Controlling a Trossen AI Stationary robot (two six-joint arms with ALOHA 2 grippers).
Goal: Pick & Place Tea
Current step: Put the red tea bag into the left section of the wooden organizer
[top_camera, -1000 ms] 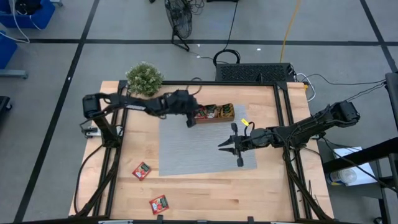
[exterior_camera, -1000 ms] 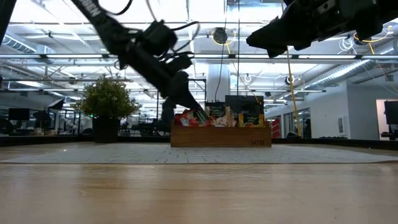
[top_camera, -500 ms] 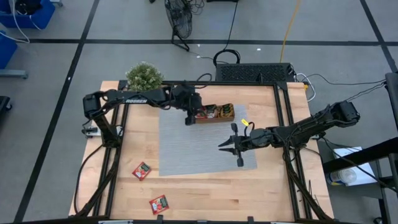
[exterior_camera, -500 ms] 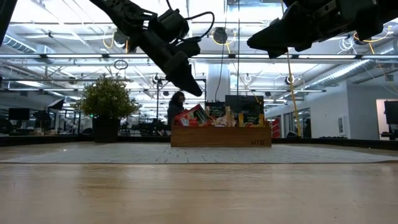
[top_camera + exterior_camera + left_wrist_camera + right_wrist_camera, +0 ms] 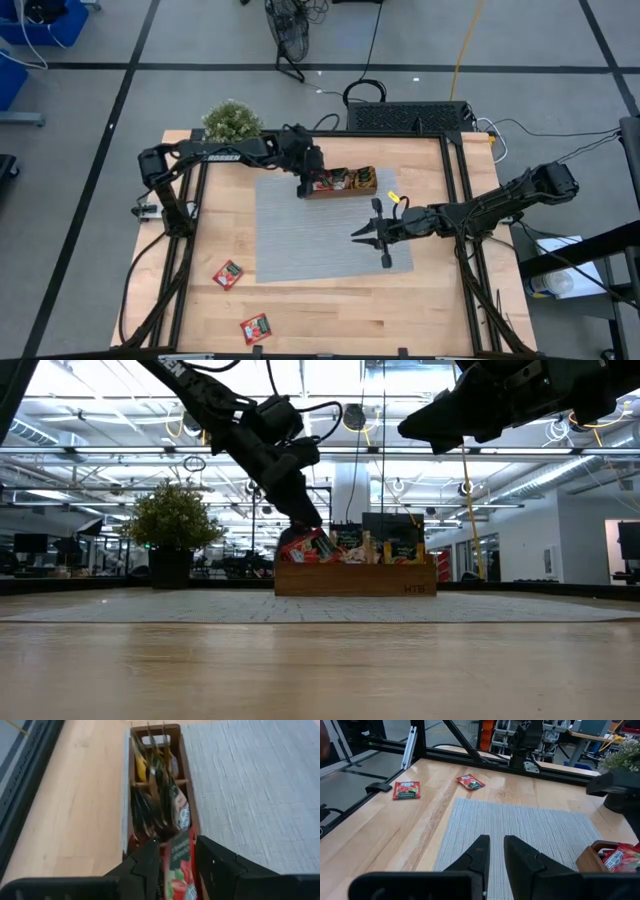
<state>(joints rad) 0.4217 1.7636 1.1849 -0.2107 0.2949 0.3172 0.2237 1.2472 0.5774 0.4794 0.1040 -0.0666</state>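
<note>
Left pincer (image 5: 177,857) is part open around a red tea packet (image 5: 178,865) in the tray (image 5: 340,190); right pincer (image 5: 496,851) hangs nearly closed, empty; two packets (image 5: 228,273) remain on the bench (image 5: 330,310).

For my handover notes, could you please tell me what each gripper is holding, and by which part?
The left gripper holds nothing; its fingers are part open around a red tea packet in the wooden tray. The right gripper holds nothing.

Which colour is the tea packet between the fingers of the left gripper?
Red, with a dark green band; the left wrist view shows the tea packet best.
</note>
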